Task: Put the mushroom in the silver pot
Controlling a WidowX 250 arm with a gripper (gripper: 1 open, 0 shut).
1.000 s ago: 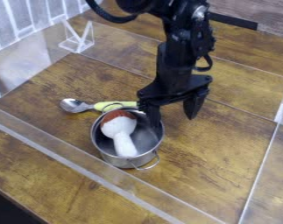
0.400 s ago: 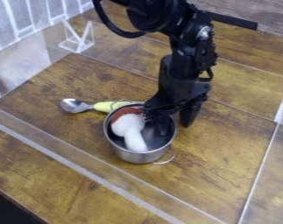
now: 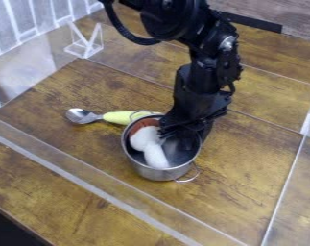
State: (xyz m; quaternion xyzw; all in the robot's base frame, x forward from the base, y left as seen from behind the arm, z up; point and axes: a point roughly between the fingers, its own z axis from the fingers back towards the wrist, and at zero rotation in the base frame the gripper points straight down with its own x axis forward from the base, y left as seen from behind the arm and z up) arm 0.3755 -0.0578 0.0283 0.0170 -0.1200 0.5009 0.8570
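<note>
Lying inside the silver pot (image 3: 161, 172), a toy mushroom (image 3: 148, 141) shows a rounded red-brown cap toward the far left of the rim and a thick white stem slanting down toward the near side. A broad pale patch covers part of the cap.

The stem's lower end sits deep in the pot, and its exact contact with the floor is hard to make out. My dark gripper (image 3: 187, 132) comes down at the pot's right side, covering part of the rim and interior. Its fingertips blend into the shadow there, so I cannot tell whether I am clenched on the rim or released. My arm (image 3: 135, 36) is cut off at the top of the view.

The pot is round, shiny steel, upright on the wooden table (image 3: 67, 168), with a wire handle showing at its near right; the mushroom is the one thing I can make out in it. Just beyond its left side lies a small metal spoon (image 3: 82, 116) with a yellow-green handle.
</note>
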